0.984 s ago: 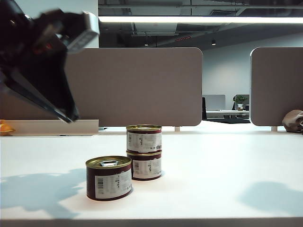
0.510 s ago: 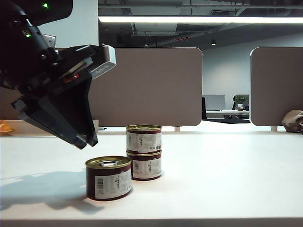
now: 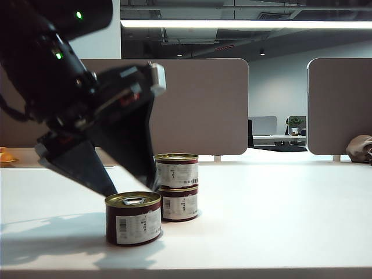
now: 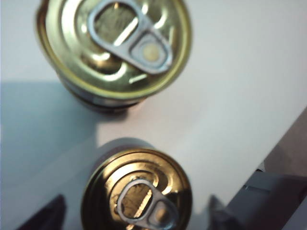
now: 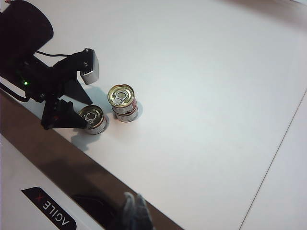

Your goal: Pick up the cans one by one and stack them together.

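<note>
Fingers (image 3: 132, 185) of the left arm spread, angled down over single can (image 3: 133, 218).

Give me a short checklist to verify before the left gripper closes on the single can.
1. Left gripper open, one finger each side of the single can: ok.
2. Single can upright on the table: ok.
3. Two-can stack upright and aligned: ok.
4. Gap between single can and stack: narrow; finger clearance cannot tell.
5. Gripper low enough for the can's sides: not ok, fingertips only at lid height.
6. Right gripper far from the cans: ok.
</note>
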